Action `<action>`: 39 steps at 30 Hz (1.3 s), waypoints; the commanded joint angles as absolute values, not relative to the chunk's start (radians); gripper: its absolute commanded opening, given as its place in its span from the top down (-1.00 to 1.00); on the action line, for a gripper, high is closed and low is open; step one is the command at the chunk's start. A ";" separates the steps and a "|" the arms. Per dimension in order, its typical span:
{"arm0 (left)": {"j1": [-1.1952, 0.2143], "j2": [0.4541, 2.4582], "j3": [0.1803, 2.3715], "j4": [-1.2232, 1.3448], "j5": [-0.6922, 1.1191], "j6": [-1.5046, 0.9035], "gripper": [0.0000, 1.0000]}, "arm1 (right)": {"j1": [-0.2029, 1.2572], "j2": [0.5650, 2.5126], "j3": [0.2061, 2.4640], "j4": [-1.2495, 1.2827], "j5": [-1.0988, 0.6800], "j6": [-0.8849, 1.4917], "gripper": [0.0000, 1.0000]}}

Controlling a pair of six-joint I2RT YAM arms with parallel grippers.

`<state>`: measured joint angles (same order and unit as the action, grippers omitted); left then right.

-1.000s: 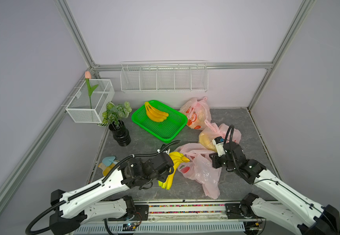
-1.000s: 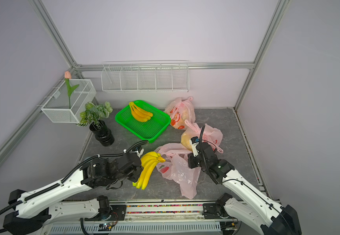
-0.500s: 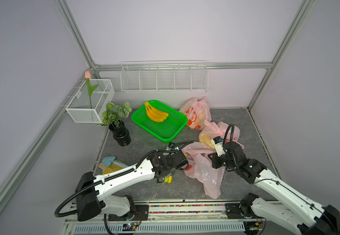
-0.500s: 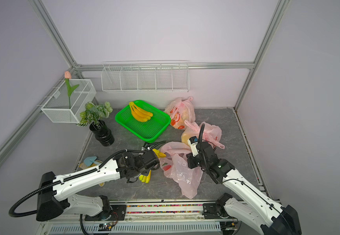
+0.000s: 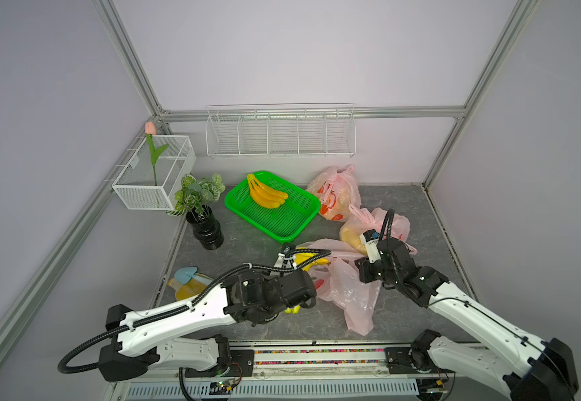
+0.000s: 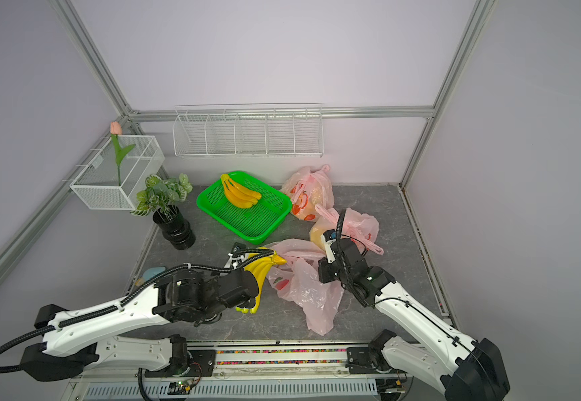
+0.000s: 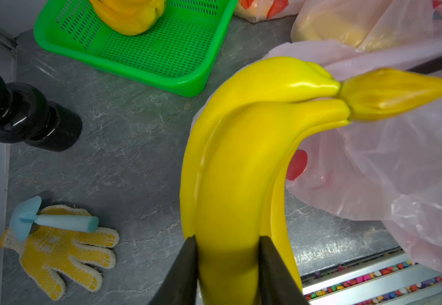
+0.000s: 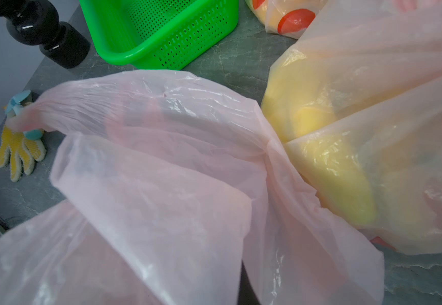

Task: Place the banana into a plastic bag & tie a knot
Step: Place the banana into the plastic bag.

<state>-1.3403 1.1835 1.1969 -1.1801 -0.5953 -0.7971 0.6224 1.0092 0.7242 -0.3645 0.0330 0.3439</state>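
Pink plastic bag (image 5: 351, 298) lies crumpled on the near right of the grey tabletop (image 5: 247, 250), its mouth facing left; the yellow banana bunch (image 7: 235, 163) hovers just left of it, stem tip at the opening; the left gripper (image 7: 228, 253) grasps the bunch; the right gripper (image 5: 365, 276) is clenched on the bag's film; insertion and knot both remain; no readable writing, only red prints on the bag.

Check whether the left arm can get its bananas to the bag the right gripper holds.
Probably yes. The left gripper grips the bananas, whose stem is at the bag, nothing between. The right gripper pinches the bag up, but whether its mouth gapes enough is unclear.
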 commanded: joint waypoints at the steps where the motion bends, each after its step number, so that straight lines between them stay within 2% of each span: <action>1: -1.345 1.174 1.149 -1.095 -0.563 -0.847 0.88 | 0.624 0.990 0.738 -0.317 0.000 0.356 0.86; 4: -1.341 1.185 1.095 -1.036 -0.574 -0.861 0.87 | 0.629 0.972 0.713 -0.293 -0.046 0.339 0.86; 7: -1.280 1.194 1.040 -0.973 -0.510 -0.839 0.86 | 0.636 0.946 0.690 -0.271 -0.100 0.320 0.86; 15: -1.143 1.202 0.988 -1.036 -0.569 -0.823 0.86 | 0.638 0.893 0.635 -0.247 -0.223 0.269 0.87; 24: -1.037 1.202 0.965 -0.961 -0.496 -0.698 0.86 | 0.679 0.911 0.622 -0.193 -0.348 0.199 0.87; 29: -1.036 1.265 1.058 -0.967 -0.486 -0.611 0.86 | 0.721 0.971 0.647 -0.195 -0.315 0.168 0.87; 35: -1.045 1.401 1.219 -1.091 -0.461 -0.514 0.87 | 0.754 1.018 0.681 -0.223 -0.230 0.156 0.86; 39: -1.062 1.390 1.232 -1.044 -0.403 -0.452 0.87 | 0.754 1.014 0.680 -0.211 -0.211 0.162 0.86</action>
